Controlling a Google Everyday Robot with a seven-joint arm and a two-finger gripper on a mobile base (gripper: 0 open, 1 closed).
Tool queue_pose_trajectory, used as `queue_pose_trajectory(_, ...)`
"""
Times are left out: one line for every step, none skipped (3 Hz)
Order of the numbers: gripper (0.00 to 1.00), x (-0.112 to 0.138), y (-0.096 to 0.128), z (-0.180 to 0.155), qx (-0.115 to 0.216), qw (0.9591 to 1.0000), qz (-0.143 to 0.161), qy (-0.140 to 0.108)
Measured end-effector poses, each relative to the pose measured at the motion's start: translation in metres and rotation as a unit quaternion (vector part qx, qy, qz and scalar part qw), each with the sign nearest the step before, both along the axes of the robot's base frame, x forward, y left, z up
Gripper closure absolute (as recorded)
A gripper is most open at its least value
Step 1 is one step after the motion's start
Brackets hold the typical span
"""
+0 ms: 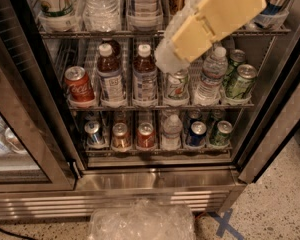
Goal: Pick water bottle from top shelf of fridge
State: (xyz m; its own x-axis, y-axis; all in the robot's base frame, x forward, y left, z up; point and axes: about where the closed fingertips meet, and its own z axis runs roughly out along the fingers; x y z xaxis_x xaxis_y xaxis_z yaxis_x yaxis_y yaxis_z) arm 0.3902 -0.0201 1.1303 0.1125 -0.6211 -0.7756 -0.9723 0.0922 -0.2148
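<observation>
The pincer [166, 59], fully open, hangs below-right of the water bottle [102, 9] on the top shelf [140, 33], so rising carelessly it could strike that shelf's edge or neighbouring bottles [144, 4].

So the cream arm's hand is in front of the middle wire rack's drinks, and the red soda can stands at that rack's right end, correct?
Not quite. The camera view shows the red soda can at the left end of the middle wire rack, next to two white-capped brown-liquid bottles. The rest holds: the hand is in front of that rack's drinks, right of those bottles.
</observation>
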Motion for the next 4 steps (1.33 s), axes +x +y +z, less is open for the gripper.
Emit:
queue_pose_trajectory(0.0, -0.004, 0.011, -0.005, 0.015, 0.9999, 0.004, -0.002)
queue_pose_trajectory(0.0, -0.015, 0.034, -0.016, 0.057, 0.9982, -0.001, -0.018)
queue_pose_trajectory(0.0, -0.02, 0.06, -0.036, 0.11, 0.9929, -0.025, -0.037)
queue_pose_trajectory(0.0, -0.008, 0.083, -0.08, 0.127, 0.9896, -0.062, -0.028)
